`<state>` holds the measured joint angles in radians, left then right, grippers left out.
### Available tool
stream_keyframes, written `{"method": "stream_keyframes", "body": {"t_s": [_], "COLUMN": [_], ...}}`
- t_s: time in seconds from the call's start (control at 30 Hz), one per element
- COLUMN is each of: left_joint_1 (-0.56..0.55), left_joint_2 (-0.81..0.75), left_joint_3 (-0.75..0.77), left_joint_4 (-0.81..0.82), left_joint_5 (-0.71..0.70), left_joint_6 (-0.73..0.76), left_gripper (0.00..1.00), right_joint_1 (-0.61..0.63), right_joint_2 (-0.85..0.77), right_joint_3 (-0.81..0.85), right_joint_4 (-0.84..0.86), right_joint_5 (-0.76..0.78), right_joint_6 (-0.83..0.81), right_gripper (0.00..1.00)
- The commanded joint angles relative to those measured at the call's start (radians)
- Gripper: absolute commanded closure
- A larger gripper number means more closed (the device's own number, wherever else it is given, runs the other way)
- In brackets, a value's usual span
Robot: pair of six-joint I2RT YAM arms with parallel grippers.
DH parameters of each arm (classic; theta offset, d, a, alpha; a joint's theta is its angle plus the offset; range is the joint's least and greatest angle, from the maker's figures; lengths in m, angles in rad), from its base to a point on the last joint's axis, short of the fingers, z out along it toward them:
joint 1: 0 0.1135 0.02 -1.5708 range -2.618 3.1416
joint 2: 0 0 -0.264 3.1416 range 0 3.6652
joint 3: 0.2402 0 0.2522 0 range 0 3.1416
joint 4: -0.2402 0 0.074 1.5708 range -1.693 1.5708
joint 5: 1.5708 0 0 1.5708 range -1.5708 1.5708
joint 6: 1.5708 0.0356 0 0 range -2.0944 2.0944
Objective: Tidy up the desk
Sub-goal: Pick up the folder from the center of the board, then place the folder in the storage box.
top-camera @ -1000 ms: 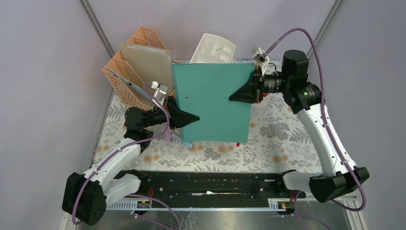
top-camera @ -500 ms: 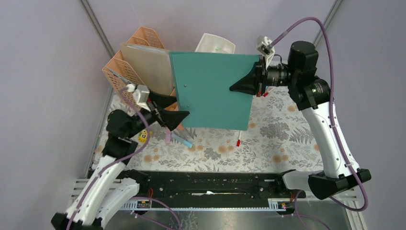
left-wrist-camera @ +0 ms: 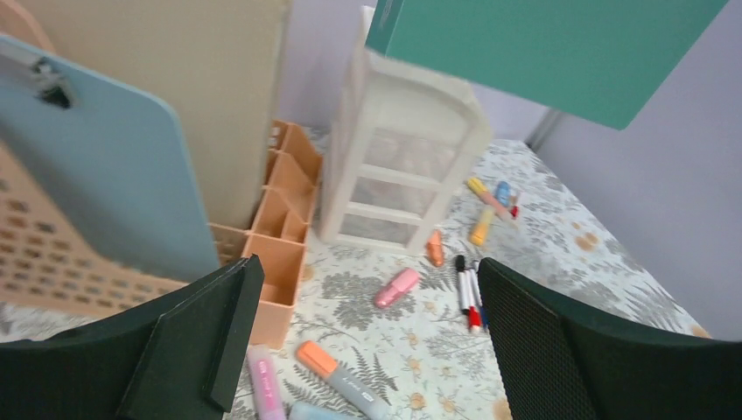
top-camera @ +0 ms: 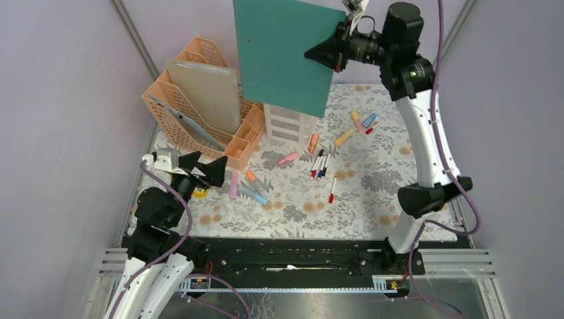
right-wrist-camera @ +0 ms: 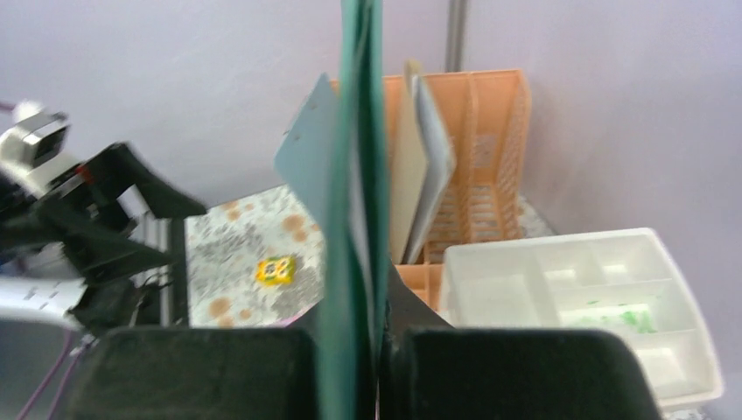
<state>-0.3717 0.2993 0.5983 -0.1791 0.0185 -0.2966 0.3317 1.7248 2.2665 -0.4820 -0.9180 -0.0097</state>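
Observation:
The desk (top-camera: 399,179) has a pale fern-and-flower cloth. High above its back, my right gripper (top-camera: 326,52) is shut on the right edge of a green folder (top-camera: 282,53), which hangs upright. The right wrist view shows the folder (right-wrist-camera: 354,175) edge-on between the closed jaws of my right gripper (right-wrist-camera: 367,350). My left gripper (top-camera: 207,163) is open and holds nothing, well above the desk's left side. In the left wrist view the left gripper (left-wrist-camera: 367,324) frames scattered markers, with the folder (left-wrist-camera: 560,44) overhead.
A peach file rack (top-camera: 193,100) holding folders stands back left, with a white drawer unit (top-camera: 289,123) beside it. Highlighters (top-camera: 288,158) and pens (top-camera: 319,164) lie scattered mid-desk, with more markers (top-camera: 362,123) at the back right. A small yellow item (top-camera: 198,193) lies near my left gripper.
My left gripper let go of the green folder, opened wide and pulled back to the near left. The right arm lifted the folder up and back, uncovering the markers and drawer unit.

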Motion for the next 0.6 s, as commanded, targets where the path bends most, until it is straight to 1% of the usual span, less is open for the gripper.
{"method": "stream_keyframes", "body": {"t_s": [0.0,0.17,0.33,0.37,0.5,0.57], "left_joint_1": [0.008,0.015,0.034,0.036,0.046,0.050], "left_joint_2": [-0.027,-0.050,-0.085,-0.093,-0.119,-0.122], "left_joint_3": [0.016,0.018,0.015,0.017,0.012,0.012], "left_joint_4": [-0.047,-0.068,-0.077,-0.080,-0.078,-0.076], "left_joint_5": [-0.183,-0.244,-0.305,-0.315,-0.329,-0.329], "left_joint_6": [0.002,-0.001,-0.007,-0.007,-0.010,-0.010], "left_gripper": [0.01,0.01,0.01,0.01,0.01,0.01], "right_joint_1": [0.029,0.089,0.171,0.178,0.182,0.181], "right_joint_2": [0.094,0.199,0.320,0.338,0.384,0.400], "right_joint_3": [0.165,0.229,0.369,0.385,0.414,0.410], "right_joint_4": [0.163,0.316,0.333,0.347,0.449,0.504], "right_joint_5": [0.141,0.268,0.400,0.417,0.478,0.485], "right_joint_6": [0.062,0.091,0.015,-0.014,0.004,0.004], "right_gripper": [1.00,1.00,1.00,1.00,1.00,1.00]}}
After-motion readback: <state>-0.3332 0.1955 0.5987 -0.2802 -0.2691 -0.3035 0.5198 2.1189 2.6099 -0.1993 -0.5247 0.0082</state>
